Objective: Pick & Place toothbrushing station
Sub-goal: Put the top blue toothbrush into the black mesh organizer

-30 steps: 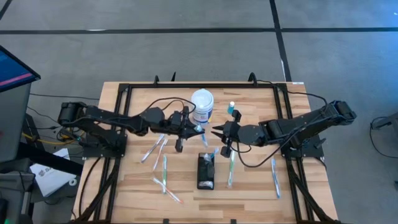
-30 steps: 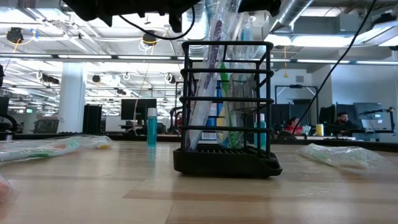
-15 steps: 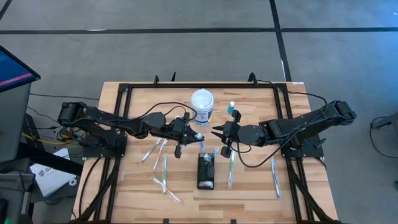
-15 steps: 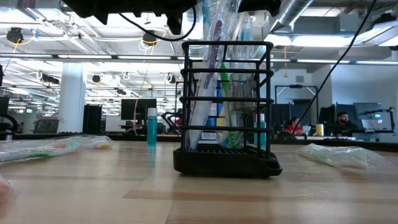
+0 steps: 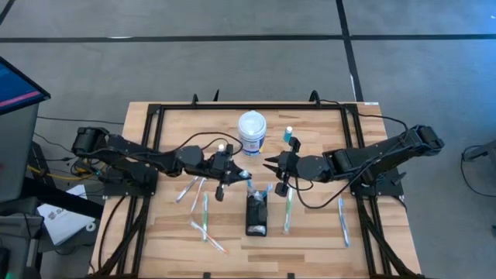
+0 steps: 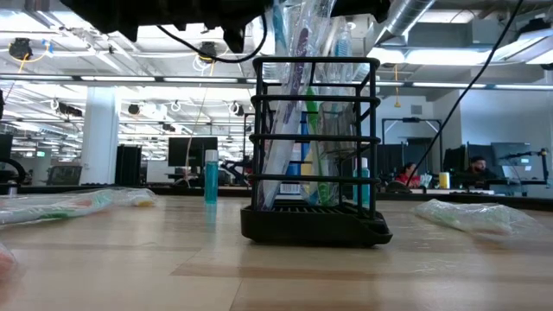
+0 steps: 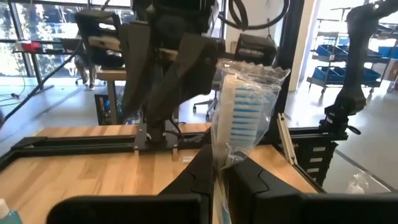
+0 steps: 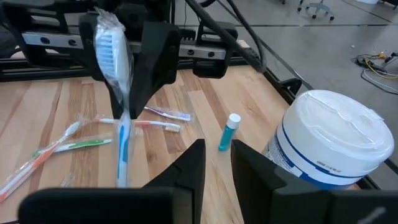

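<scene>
The left gripper (image 5: pixel 235 174) is clamping a wrapped blue toothbrush (image 7: pixel 242 115) beside the partly filled black slotted holder (image 5: pixel 256 213); several wrapped toothbrushes (image 5: pixel 203 209) are lying on the tabletop (image 5: pixel 372 240); the right gripper is partly open and empty.

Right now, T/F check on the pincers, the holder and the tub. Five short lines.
1. The left pincer grips a wrapped toothbrush. True.
2. The black holder is empty. False: toothbrushes stand in it.
3. The white tub lies on its side. False: it stands upright, lid on.
4. Wrapped toothbrushes lie loose on the table. True.
5. The right pincer grips the small teal bottle. False: the bottle stands free.
</scene>
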